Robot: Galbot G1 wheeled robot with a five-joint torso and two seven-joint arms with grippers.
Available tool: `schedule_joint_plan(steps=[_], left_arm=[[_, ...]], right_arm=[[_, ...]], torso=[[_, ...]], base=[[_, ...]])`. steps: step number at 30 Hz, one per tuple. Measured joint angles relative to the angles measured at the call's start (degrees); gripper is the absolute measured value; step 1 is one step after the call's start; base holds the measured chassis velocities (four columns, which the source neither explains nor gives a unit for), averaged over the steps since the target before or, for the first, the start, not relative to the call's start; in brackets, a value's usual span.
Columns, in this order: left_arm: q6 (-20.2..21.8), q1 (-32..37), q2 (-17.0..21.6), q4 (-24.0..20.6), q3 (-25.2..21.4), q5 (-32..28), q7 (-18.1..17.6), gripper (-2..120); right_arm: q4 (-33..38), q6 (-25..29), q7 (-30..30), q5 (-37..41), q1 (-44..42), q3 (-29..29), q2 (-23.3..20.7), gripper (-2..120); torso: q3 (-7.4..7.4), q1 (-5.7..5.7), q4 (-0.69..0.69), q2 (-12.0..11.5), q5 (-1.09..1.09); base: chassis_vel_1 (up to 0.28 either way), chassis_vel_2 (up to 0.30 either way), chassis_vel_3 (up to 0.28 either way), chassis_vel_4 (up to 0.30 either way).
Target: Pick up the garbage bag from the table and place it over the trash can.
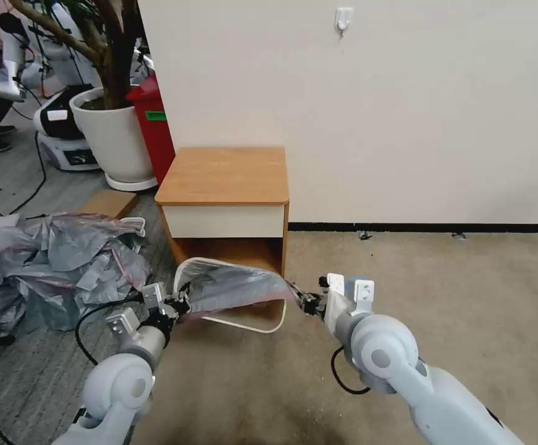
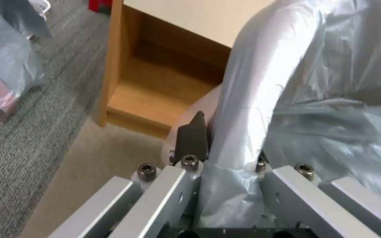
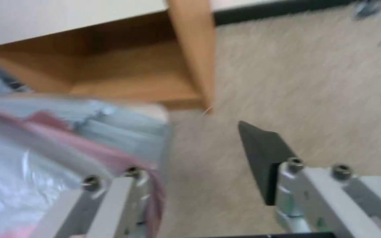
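I'm clamping the left gripper (image 2: pixel 226 172) on one end of the garbage bag (image 1: pixel 235 287), plastic bunched between its jaws. The right gripper (image 3: pixel 199 178) is sitting at the bag's other end with jaws partly open, the pink-red band draping over one finger (image 3: pixel 120 195). The bag is stretching across a white hoop held in the air just before the table (image 1: pixel 225 176), beside a heap of grey bags (image 1: pixel 46 266).

Big white plant pot (image 1: pixel 115 141) with a tree, red bin (image 1: pixel 154 127) just beside it. Heap of grey bags (image 1: pixel 46 266) on the floor. Hook (image 1: pixel 343 18) on the wall.
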Motion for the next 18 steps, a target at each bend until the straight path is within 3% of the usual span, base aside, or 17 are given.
schedule_joint_plan(steps=[8, 14, 18], left_arm=[[-0.01, -1.26, -0.59, 0.52, 0.00, -1.08, 0.22, 4], [0.57, 0.02, -1.29, 0.08, -0.29, -3.68, 3.00, 4], [0.66, -0.23, -1.72, 0.07, -0.13, -5.09, 1.75, 4]], right_arm=[[0.89, 0.56, -2.00, -3.14, -1.16, 0.06, -2.13, 75], [-4.05, 0.81, -2.03, -2.58, 1.13, -0.82, -1.26, 100], [-4.58, 0.71, -2.23, -2.57, 0.07, -1.74, -0.59, 100]], torso=[[0.00, 0.00, -0.01, 0.00, 0.00], [0.00, 0.00, 0.00, 0.00, 0.00], [0.00, 0.00, -0.01, 0.00, 0.00]], base=[[0.000, 0.000, 0.000, 0.000], [0.000, 0.000, 0.000, 0.000], [0.000, 0.000, 0.000, 0.000]])
